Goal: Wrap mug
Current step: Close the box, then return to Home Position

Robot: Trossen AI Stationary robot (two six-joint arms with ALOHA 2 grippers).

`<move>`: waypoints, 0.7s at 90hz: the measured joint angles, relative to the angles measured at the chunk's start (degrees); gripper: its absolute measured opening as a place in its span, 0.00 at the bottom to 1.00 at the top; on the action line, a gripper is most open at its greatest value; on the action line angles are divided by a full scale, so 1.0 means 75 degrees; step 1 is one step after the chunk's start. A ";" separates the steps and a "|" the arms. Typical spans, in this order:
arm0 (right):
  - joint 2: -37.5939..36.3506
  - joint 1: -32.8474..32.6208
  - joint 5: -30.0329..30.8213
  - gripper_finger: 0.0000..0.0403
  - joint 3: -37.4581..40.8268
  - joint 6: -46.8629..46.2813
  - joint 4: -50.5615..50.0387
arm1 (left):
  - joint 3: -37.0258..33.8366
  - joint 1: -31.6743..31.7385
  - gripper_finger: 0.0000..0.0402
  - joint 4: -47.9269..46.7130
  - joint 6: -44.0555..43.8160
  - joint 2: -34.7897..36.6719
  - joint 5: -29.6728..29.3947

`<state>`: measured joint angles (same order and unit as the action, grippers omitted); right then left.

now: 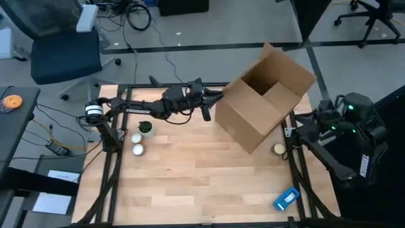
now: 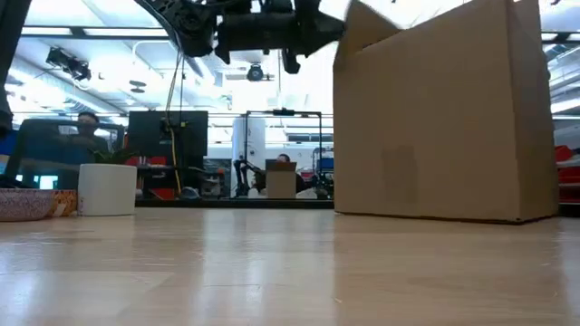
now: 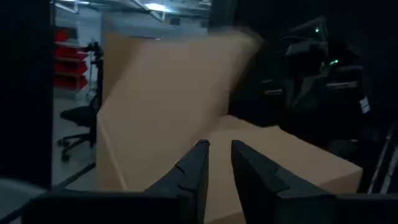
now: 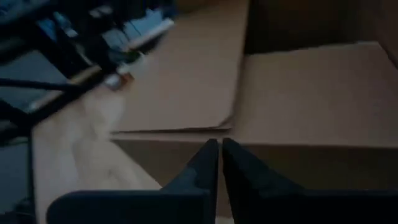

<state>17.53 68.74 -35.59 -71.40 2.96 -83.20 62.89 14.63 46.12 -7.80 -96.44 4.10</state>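
A large open cardboard box [image 1: 262, 104] stands on the wooden table [image 1: 190, 183], tilted in the high view with its flaps up. My left gripper [image 1: 215, 98] reaches level from the table's left, up beside the box's left top corner. Its fingers [image 3: 217, 149] are a little apart, with the box wall [image 3: 168, 106] just ahead. My right gripper [image 1: 293, 125] is at the box's right side, its fingers [image 4: 219, 146] shut below a flap edge [image 4: 186, 130]. I cannot make out a mug for certain. My left gripper comes level from the table's left at the box's upper left corner [image 1: 224, 95]; whether a finger touches the cardboard I cannot tell. My right gripper's shut tips stand against the box's right side just under a flap edge [image 4: 217, 132]; whether they touch it I cannot tell.
A white pot with a green plant [image 2: 107, 188] and two small white round things [image 1: 137, 144] sit at the table's left. A small round thing [image 1: 278, 149] lies near the box's right corner, and a blue packet [image 1: 286, 199] lies at the near right. The middle near part of the table is bare wood.
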 joint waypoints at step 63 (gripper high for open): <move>-0.0494 0.2545 -0.3731 0.00 -0.1875 -0.0597 0.1249 | 0.0017 -0.0231 0.13 -0.2764 0.1419 0.2656 0.0099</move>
<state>13.83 87.82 -63.57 -85.47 -1.51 -73.83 63.02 12.90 25.39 2.85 -76.52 4.84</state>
